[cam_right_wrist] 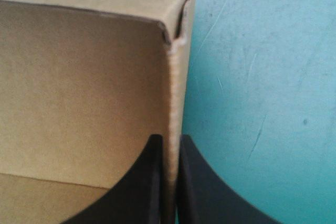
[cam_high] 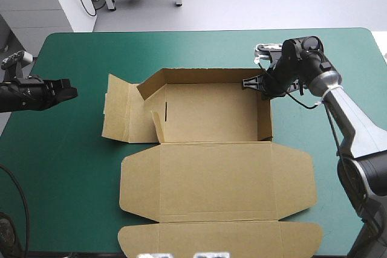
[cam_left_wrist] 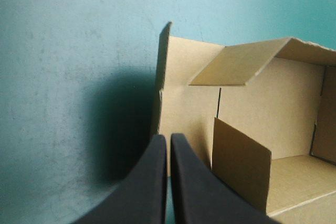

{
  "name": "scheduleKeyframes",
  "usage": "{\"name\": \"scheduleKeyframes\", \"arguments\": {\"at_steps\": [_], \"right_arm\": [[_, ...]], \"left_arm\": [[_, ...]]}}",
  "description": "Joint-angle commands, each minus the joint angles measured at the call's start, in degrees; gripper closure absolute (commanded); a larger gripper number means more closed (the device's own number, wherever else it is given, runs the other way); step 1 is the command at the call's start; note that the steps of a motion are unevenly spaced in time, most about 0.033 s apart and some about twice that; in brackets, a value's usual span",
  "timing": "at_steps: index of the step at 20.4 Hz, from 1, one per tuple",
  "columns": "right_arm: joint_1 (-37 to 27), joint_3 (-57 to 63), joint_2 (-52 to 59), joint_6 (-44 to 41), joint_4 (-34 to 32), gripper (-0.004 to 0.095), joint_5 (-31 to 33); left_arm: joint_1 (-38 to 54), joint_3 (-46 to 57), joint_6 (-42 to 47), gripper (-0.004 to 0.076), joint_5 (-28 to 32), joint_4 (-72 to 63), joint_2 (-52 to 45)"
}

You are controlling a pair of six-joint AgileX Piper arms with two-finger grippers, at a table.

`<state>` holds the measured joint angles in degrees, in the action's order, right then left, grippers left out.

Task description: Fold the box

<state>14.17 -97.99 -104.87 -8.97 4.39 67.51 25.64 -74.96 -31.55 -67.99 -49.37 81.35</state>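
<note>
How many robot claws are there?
2. The left gripper hovers left of the box, shut and empty. The right gripper pinches the box's right wall near its far corner.

Left gripper [cam_left_wrist: 168, 139] closed, brown box [cam_left_wrist: 273, 114] ahead

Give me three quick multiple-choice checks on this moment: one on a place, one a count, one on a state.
1. Where does the right hand hold the box? A. its right wall, near the far corner; B. the lid's near edge; C. the left flap.
2. How many hands touch the box? A. none; B. one; C. two.
3. The left hand is: A. open around a flap; B. shut, empty; C. shut on the box.
Answers: 1 A, the wall stands between its fingers in the right wrist view. 2 B, only the right one; the left sits apart over the teal-green cover. 3 B, its fingers meet with nothing between.
</note>
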Motion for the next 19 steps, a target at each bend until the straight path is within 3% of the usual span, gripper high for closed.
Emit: {"name": "scheduleKeyframes", "arguments": {"at_steps": [1,3,5,8,10,14,19], "right_arm": [[-0.23,-0.96,0.85,0.46,-0.63,0.0874,0.36],[-0.60,-0.96,0.46,0.46,-0.63,0.0806,-0.38],[-1.15,-0.96,-0.25,0.46,-0.47,0.0650,0.18],[-1.51,-3.78,-0.25,-0.68,-0.92,0.0326,2.94],[-1.67,-6.77,0.37,-1.64,-0.09,0.0205,4.20],[-1.67,-3.25,5.84,-6.14,4.03,0.0188,4.20],[2.19,8.77,9.57,-11.94,3.75,0.0193,2.85]], "left_arm": [[0.08,-1.40,0.02,0.0717,0.34,-3.95,-1.98],[0.08,-1.40,0.02,0.0717,-0.08,-3.95,-1.98],[0.08,-1.40,-0.22,0.0717,-0.82,-3.72,-1.98],[0.08,-1.40,-0.35,0.0717,-0.13,-3.72,-1.98],[0.08,-1.40,-0.35,0.0717,-0.03,-3.62,-1.98],[0.08,-1.40,-0.35,0.0717,-0.41,-3.41,-1.98],[0.08,-1.40,-0.25,0.0717,-0.77,-3.65,-1.98]]}}
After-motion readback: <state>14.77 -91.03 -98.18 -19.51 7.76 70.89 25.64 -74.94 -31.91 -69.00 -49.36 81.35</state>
